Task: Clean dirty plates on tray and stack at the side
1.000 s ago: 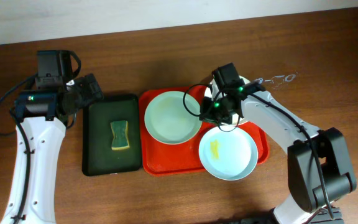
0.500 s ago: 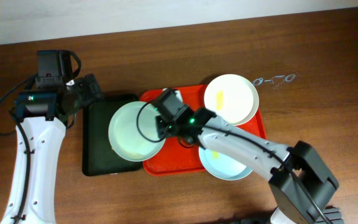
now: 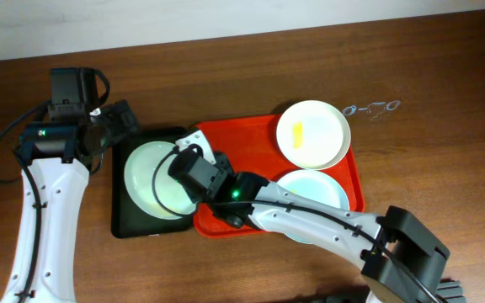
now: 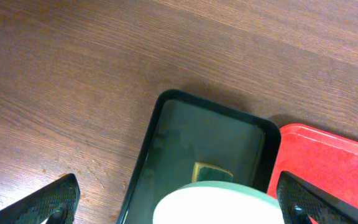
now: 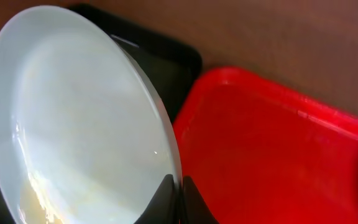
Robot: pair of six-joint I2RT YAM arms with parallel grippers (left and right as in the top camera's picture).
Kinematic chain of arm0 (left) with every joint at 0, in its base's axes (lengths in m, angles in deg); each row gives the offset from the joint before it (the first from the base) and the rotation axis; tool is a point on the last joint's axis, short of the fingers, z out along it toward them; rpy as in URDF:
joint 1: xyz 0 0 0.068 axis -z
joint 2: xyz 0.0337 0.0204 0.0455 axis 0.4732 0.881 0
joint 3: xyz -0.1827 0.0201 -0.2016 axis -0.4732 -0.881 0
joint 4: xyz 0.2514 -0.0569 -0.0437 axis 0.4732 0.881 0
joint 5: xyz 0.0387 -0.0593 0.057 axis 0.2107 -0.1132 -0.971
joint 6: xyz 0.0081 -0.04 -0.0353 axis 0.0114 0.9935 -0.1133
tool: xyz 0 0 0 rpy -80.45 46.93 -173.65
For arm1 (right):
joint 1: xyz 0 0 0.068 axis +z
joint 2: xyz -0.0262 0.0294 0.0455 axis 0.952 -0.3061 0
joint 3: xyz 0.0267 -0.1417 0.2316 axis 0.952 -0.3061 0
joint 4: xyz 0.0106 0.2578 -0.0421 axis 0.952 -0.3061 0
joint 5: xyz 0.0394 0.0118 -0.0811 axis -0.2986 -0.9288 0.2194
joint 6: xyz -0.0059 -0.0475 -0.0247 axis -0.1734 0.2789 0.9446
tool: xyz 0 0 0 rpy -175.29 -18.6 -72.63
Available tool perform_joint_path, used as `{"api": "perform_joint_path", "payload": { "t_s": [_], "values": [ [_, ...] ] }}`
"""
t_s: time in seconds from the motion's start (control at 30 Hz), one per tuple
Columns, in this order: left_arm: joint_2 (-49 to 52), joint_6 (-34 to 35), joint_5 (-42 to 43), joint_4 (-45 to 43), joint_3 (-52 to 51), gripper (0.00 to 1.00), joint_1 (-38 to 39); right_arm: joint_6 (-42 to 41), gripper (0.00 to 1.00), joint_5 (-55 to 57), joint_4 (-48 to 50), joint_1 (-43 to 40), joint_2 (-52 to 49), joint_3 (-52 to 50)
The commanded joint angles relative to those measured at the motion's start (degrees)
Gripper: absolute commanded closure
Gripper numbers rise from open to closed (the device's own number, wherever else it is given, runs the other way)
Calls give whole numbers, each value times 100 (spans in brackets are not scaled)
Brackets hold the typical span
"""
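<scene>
Mint plate (image 3: 148,178) over dark green tray (image 3: 129,224), rim clamped between right fingers (image 5: 193,204), left fingers (image 4: 56,198) spread wide, clear of it

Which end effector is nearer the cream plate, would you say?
Right. The right end effector, gripping a pale plate over the green tray, is left of the cream plate; the left end effector is farther left.

The place looks like a robotics lab. Two white-and-black robot arms (image 3: 40,194) work at a brown wood-grain desk (image 3: 445,93) against a plain pale wall (image 3: 226,17), with a red rectangular plastic tray (image 3: 242,139) of round pale plates (image 3: 312,133) staged between them.
</scene>
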Motion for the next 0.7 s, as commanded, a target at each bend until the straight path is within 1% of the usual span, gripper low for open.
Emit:
{"api": "perform_joint_path", "payload": {
  "t_s": [0.0,0.13,0.27,0.4,0.53,0.67],
  "values": [
    [31,74,-61,11,15,1,-31,734,96,444,52,256,153,352],
    [31,74,-61,11,15,1,-31,1814,96,1093,101,636,153,560],
    [31,74,-61,11,15,1,-31,2999,96,2009,597,1080,153,579],
    [31,74,-61,11,15,1,-31,3969,96,2411,1045,1274,153,579],
    [31,74,-61,11,15,1,-31,4433,96,2651,1298,1272,153,579],
    [31,74,-61,11,15,1,-31,4435,96,2774,1338,1272,153,579]
  ]
}}
